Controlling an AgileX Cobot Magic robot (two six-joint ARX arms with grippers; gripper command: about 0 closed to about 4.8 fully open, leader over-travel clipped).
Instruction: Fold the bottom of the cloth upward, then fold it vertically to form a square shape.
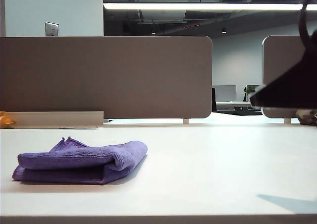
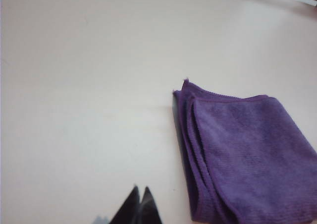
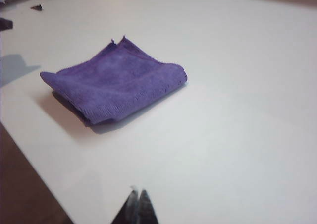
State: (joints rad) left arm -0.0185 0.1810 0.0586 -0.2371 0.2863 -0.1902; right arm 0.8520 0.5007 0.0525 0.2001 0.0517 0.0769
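Left gripper (image 2: 139, 200) fingertips pressed together, holding nothing, above bare table (image 2: 89, 85), cloth (image 2: 242, 154) folded into a layered purple square just beside them, untouched, right gripper (image 3: 138, 201) likewise closed and empty, cloth (image 3: 116, 80) well beyond its tips, flat on tabletop.

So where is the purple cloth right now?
The cloth lies folded on the white table, on the left side of the exterior view. The shut left gripper and right gripper are both clear of it.
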